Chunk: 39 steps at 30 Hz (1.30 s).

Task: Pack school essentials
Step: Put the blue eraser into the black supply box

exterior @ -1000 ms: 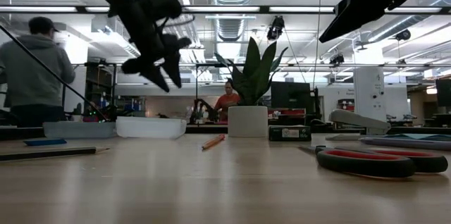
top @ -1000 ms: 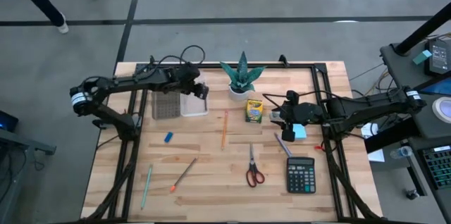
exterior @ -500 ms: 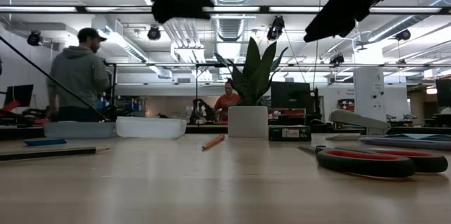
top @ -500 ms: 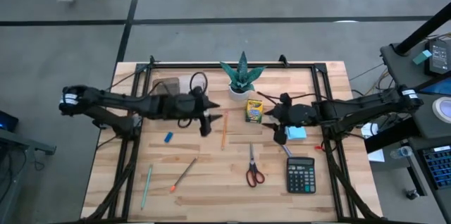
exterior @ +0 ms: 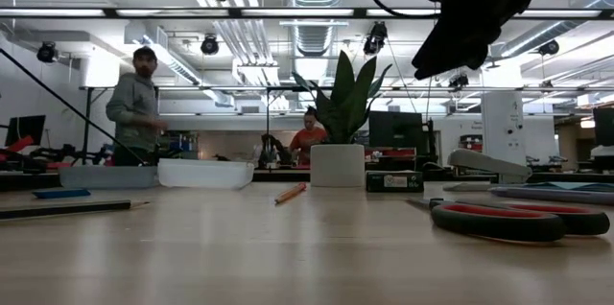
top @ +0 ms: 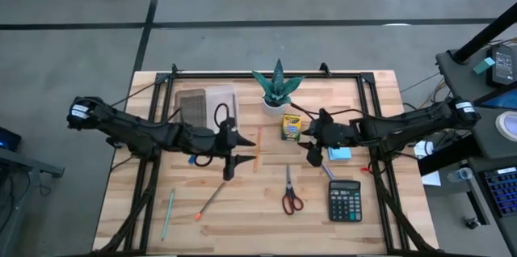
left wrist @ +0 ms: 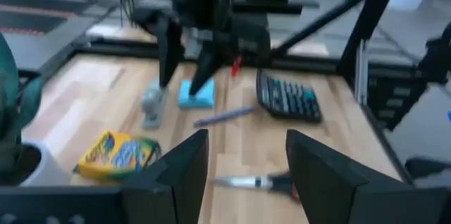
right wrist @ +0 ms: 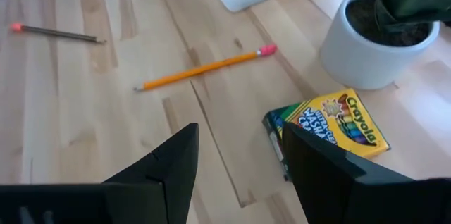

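1. While I go across the table [top: 371, 225] from its left edge, the first item is the teal pencil [top: 167, 213] near the front-left corner: light, thin and likely to roll, so I would pinch it mid-shaft.
2. Next is the brown pencil [top: 211, 199] with an orange tip, lying at a slant toward the front edge; I judge it handles the same way.
3. My left gripper [top: 227, 168] hangs high above that pencil's upper end, jaws apart and empty. The small blue eraser [top: 193, 158] sits partly under that arm; it looks tiny and easy to knock away.
4. At mid-table the orange pencil [right wrist: 201, 68] lies free, well clear of the white tray [top: 208, 107] by the back edge, which I take to be the packing spot.
5. Toward the front edge, the red-handled scissors [top: 291, 195] are probably the heaviest and stiffest piece; I would grip across the closed blades, not the slick loops.
6. Beside the potted plant [top: 277, 86], the crayon box [right wrist: 329, 130] is light cardboard that could crush, so I would hold it across its narrow sides.
7. My right gripper [top: 312, 153] hovers between the crayon box and the light-blue sticky-note pad [left wrist: 196, 94], fingers spread and holding nothing. That pad is soft and low; it should be taken by opposite edges.
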Motion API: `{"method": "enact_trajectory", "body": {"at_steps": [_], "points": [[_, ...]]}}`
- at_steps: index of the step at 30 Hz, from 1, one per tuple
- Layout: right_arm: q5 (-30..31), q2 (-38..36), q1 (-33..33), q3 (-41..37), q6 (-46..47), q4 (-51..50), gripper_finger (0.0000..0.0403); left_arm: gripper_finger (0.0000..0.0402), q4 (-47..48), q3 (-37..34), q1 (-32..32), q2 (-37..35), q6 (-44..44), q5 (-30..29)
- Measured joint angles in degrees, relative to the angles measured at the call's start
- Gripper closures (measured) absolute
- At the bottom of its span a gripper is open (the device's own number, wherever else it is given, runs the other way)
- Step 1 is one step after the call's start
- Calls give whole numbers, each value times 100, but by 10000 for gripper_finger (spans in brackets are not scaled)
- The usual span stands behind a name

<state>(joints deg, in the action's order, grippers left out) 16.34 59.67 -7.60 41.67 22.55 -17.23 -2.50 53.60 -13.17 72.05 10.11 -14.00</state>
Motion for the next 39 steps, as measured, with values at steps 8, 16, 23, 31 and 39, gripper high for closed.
{"method": "enact_trajectory", "body": {"at_steps": [8,16,23,31,39], "points": [[0,327,0,-2,0,0,209,228,-323,0,-2,-15,-2,0],[9,727,73,156,-1276,82,209,228,-305,-7,2,-15,0,-1],[18,1049,74,557,-3234,649,209,228,-326,-7,4,-15,-161,-18],[122,1561,116,1256,-2313,914,209,228,259,-34,-98,-31,208,-136],[124,2086,76,1754,-2166,194,209,228,1618,-50,-209,-9,1237,-127]]}}
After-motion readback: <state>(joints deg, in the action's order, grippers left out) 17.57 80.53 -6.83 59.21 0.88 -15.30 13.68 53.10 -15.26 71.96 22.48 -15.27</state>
